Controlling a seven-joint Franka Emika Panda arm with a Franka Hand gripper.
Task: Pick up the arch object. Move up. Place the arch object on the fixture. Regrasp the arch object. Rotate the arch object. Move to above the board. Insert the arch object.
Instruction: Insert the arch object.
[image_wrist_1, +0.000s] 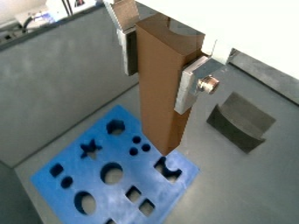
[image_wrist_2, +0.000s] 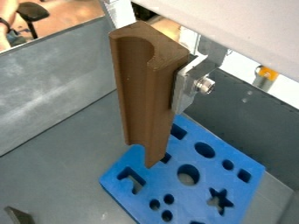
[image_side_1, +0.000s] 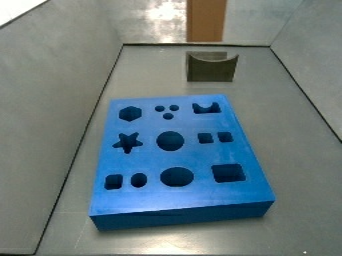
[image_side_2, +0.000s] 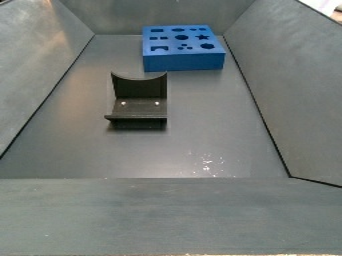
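My gripper is shut on the arch object, an orange-brown long block that hangs upright. Silver fingers clamp its upper sides. A rounded groove runs down one face of the arch object, seen where one finger shows beside the gripper. Below lies the blue board, also seen as the board, with many shaped cut-outs. The dark scooped fixture stands apart from it. In a side view only the arch object shows, high behind the fixture and board.
Grey metal walls enclose the floor on all sides in both side views. The fixture stands mid-floor and the board lies towards the far wall. Workshop clutter shows beyond the walls in both wrist views.
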